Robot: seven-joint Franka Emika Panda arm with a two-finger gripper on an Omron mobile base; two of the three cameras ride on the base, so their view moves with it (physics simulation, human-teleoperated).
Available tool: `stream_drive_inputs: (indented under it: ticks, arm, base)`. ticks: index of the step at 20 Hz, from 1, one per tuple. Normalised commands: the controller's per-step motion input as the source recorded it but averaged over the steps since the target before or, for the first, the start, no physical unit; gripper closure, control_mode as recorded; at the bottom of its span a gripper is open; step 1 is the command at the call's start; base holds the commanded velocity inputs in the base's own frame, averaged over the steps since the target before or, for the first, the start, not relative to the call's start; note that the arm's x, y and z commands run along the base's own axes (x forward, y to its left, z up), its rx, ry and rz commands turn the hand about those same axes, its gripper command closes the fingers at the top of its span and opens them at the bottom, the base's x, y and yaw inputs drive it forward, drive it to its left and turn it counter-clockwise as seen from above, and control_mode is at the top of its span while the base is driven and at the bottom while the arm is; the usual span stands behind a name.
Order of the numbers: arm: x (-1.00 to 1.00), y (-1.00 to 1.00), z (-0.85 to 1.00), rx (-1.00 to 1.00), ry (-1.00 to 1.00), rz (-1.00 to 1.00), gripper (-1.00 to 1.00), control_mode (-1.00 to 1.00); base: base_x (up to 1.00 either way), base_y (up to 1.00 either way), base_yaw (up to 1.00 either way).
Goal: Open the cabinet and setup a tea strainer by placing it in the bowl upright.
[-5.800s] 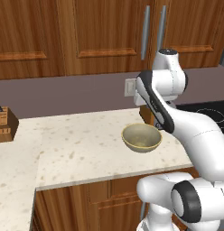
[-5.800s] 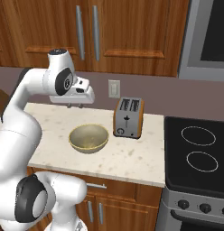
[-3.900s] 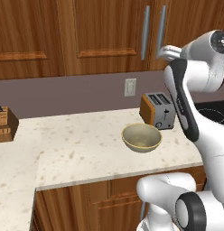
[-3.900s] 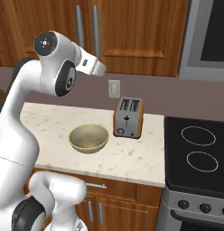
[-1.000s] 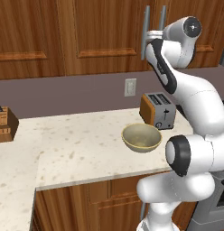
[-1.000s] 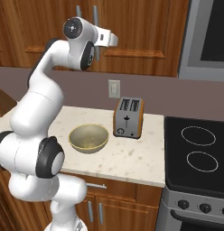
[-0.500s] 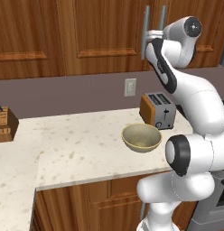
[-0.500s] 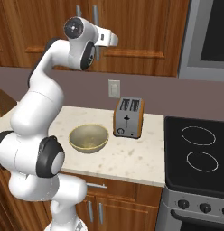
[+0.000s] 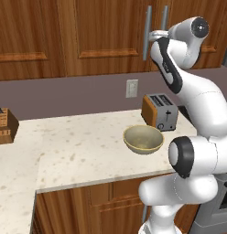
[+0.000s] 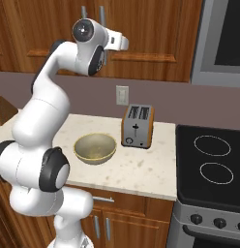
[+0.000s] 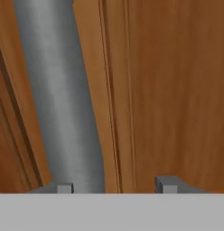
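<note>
We raised the gripper (image 11: 114, 187) to the cabinet (image 9: 101, 36) door, its jaws apart astride the silver handle (image 11: 59, 99) though not yet clamped; we judged centring the bar wise before pulling; the bowl (image 9: 143, 139) waited below on the counter (image 9: 74, 146).

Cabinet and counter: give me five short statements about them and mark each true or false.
1. The cabinet doors are shut. True.
2. The bowl holds a tea strainer. False: it is empty.
3. The toaster stands beside the bowl. True.
4. The gripper is down at the bowl. False: it is up at a silver cabinet handle.
5. The knife block sits on the stove. False: it is on the counter.
</note>
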Motion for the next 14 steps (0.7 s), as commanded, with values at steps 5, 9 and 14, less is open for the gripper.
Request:
stream_drive_inputs:
  ticks: [5,9,14]
  arm:
    - [0.0,0.0,0.0,0.0,0.0,0.0,1.0,-1.0]
    - [-0.23,-0.12,0.01,0.0,0.0,0.0,1.0,-1.0]
    - [-0.87,-0.37,0.06,0.0,0.0,0.0,1.0,-1.0]
  base:
    - [0.0,0.0,0.0]
    - [0.0,0.0,0.0]
    - [0.0,0.0,0.0]
